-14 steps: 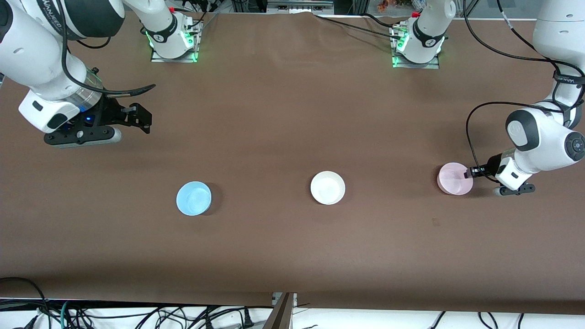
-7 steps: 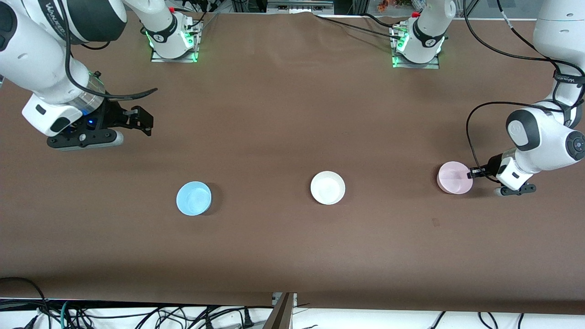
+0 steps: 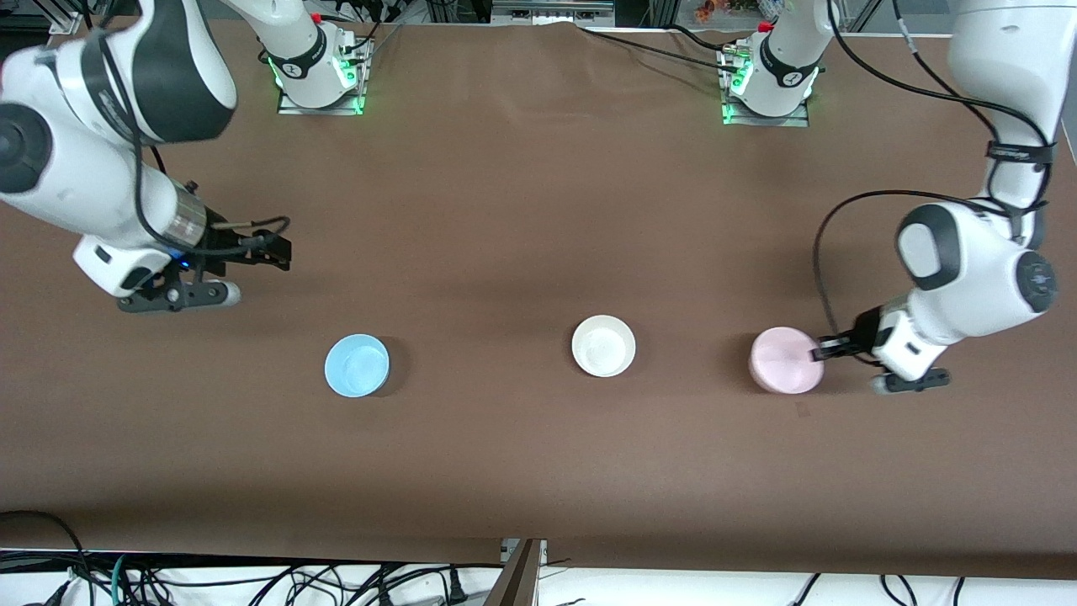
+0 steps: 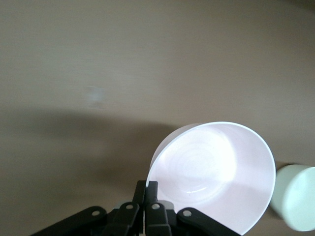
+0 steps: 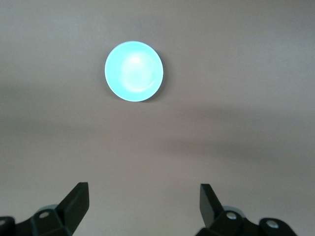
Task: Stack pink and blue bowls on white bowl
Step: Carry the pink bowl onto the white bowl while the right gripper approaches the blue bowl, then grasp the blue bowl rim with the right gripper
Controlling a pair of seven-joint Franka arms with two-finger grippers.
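I have the left gripper (image 3: 814,353) clamped on the rim of the pink bowl (image 3: 786,360), at the edge facing the left arm's end of the table; the bowl hangs tilted off the cloth (the left wrist view shows its wall pinched between the fingers). The white bowl (image 3: 603,346) sits on the brown table cover (image 3: 538,210), beside the pink bowl toward the right arm's end; in my judgement that sideways gap is what the coming carry must close. The blue bowl (image 3: 357,364) lies further along the same row. My right gripper (image 3: 271,250), jaws wide and empty, hovers over bare cloth nearest the blue bowl.
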